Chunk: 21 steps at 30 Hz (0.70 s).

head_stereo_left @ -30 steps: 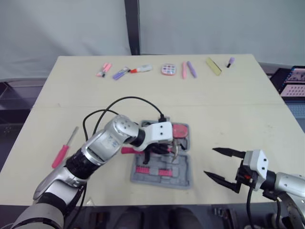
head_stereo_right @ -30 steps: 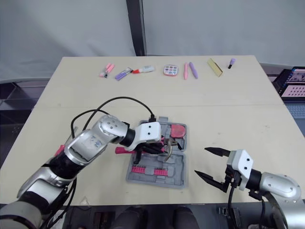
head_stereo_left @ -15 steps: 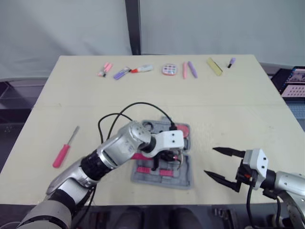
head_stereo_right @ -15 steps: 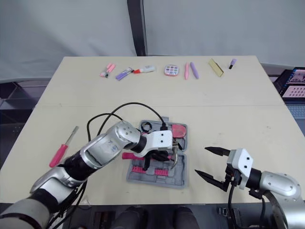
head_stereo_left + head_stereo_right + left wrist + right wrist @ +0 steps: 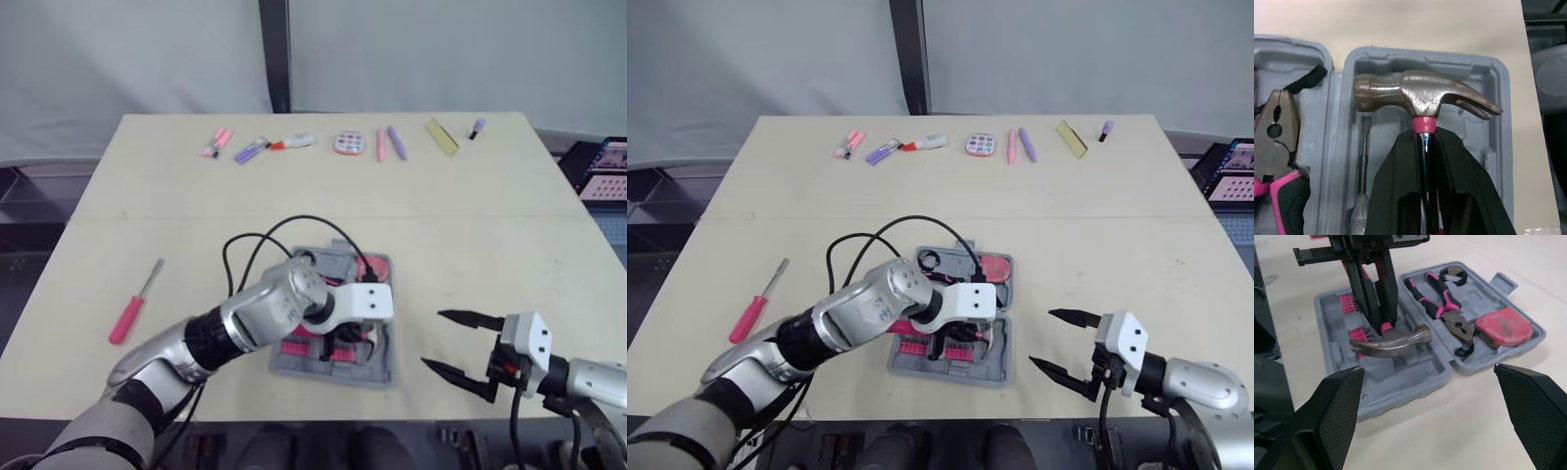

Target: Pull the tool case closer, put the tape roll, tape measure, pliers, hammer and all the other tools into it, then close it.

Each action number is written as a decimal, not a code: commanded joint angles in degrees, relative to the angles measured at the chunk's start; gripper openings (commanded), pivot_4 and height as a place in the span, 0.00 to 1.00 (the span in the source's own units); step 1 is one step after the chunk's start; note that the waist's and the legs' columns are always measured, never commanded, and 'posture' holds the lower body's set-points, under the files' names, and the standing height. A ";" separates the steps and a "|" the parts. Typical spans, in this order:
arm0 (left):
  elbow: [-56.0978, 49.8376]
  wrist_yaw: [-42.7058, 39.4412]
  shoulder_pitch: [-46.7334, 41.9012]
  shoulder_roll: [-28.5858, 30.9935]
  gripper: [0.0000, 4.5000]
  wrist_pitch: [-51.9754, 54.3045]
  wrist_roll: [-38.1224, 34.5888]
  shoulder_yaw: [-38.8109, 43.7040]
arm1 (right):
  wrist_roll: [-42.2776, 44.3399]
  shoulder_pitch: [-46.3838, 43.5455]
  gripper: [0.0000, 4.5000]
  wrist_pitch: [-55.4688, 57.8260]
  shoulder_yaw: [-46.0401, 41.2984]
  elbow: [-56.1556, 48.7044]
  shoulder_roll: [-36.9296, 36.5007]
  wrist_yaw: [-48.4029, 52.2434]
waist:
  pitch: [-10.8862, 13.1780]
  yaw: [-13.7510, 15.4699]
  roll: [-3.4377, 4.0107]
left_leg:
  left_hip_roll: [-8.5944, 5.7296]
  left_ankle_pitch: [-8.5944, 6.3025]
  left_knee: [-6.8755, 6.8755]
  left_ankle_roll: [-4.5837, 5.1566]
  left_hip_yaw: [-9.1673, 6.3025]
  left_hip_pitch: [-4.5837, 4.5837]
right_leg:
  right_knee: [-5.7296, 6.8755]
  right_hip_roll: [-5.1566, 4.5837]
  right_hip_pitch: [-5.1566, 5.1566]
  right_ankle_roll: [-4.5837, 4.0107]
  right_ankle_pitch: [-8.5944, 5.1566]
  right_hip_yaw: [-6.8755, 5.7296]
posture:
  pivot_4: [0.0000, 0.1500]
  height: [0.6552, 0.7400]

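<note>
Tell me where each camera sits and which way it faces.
Eye views: on the head, facing forward-down over the table; both arms show, left end effector over the tool case, right end effector open beside it.
Left wrist: looks along the left end effector at the hammer it grips over the case.
Right wrist: on that wrist, looking between its own fingers toward the case.
Shared: both wrist views show hammer and pliers.

Grey tool case point(image 5: 1530, 339) lies open flat on the desk point(image 5: 1117, 245), both halves facing up. The hammer point(image 5: 1422, 94) is held roughly level over the near half, its pink collar pinched in the left gripper point(image 5: 1425, 136). Pink-handled pliers point(image 5: 1442, 308), red tape measure point(image 5: 1503, 325) and black tape roll point(image 5: 1463, 279) sit in the far half. A pink screwdriver point(image 5: 752, 315) lies well apart on the desk
</note>
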 commanded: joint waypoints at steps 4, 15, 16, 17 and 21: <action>-0.30 0.87 -1.34 -1.28 0.01 -0.70 0.54 -0.79 | 0.66 3.38 1.00 -2.16 -3.92 -0.55 -2.27 3.69 | 0.00 -0.03 0.00 | 0.01 0.00 0.00 0.00 0.00 0.00 | -0.02 0.01 0.01 0.00 0.00 -0.01 | 1.00 1.00; 3.60 1.74 -2.44 -3.31 0.01 -3.18 1.56 -2.06 | 0.40 5.66 1.00 -3.09 -5.68 -0.48 -2.80 4.78 | 0.01 0.04 -0.02 | 0.01 0.00 0.00 0.01 0.00 0.01 | -0.05 0.00 0.04 0.00 0.00 -0.01 | 1.00 1.00; 3.96 1.73 -2.46 -3.45 0.01 -3.48 1.73 -2.23 | 0.40 5.70 1.00 -3.08 -5.70 -0.58 -2.77 4.66 | 0.01 0.04 -0.02 | 0.01 0.00 0.00 0.01 0.00 0.01 | -0.06 0.00 0.04 0.00 0.00 0.00 | 1.00 1.00; 4.35 1.73 -2.46 -3.64 0.01 -3.81 1.90 -2.39 | 0.40 5.76 1.00 -3.06 -5.72 -0.70 -2.70 4.53 | 0.01 0.05 -0.02 | 0.01 0.00 0.01 0.01 0.00 0.01 | -0.05 0.00 0.04 0.00 0.00 -0.01 | 1.00 1.00; 4.76 1.34 -2.51 -4.03 0.01 -4.38 2.44 -2.90 | 0.35 6.11 1.00 -3.04 -5.78 -1.17 -2.42 4.05 | 0.01 0.11 -0.02 | 0.01 0.00 0.01 0.01 0.00 0.01 | -0.05 0.00 0.04 0.00 0.00 -0.01 | 1.00 1.00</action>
